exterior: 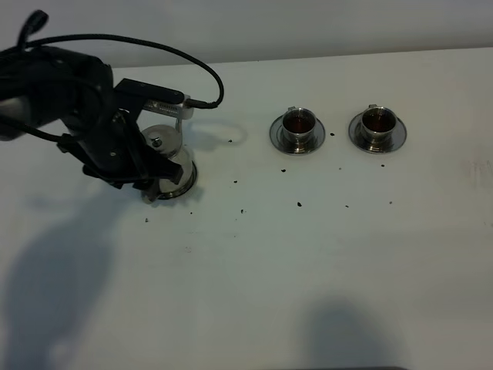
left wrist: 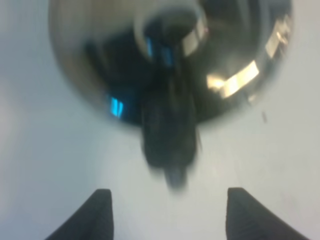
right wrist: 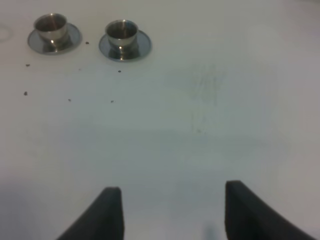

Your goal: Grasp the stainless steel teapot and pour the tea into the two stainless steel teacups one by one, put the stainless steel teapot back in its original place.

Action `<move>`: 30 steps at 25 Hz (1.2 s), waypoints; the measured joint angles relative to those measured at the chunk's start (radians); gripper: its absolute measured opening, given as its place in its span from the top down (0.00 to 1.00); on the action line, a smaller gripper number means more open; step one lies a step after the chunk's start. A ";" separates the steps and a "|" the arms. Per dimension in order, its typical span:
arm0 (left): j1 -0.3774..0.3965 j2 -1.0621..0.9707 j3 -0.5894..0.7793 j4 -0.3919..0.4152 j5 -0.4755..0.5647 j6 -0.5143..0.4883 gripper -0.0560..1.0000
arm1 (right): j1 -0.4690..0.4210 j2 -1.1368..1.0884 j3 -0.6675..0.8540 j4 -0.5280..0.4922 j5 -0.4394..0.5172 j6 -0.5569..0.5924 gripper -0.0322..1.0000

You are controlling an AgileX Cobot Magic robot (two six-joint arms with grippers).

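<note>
The shiny squat steel teapot sits near the white table's left edge — left gripper spread apart (handle free), right gripper likewise apart — beside two tea-filled steel cups.

White table — pale wall behind.

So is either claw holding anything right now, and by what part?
Nothing is held. The left claw is open, its fingers clear of the teapot handle. The right claw is open over bare table.
</note>
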 joint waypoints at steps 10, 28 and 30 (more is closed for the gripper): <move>0.000 -0.293 0.131 -0.004 0.359 -0.001 0.46 | 0.000 0.000 0.000 0.000 0.000 0.000 0.54; 0.110 -0.908 0.696 -0.041 0.299 -0.031 0.53 | 0.000 0.000 0.000 0.000 0.000 0.000 0.54; 0.132 -0.939 0.737 -0.044 0.242 -0.030 0.53 | 0.000 0.000 0.000 0.000 0.000 0.000 0.54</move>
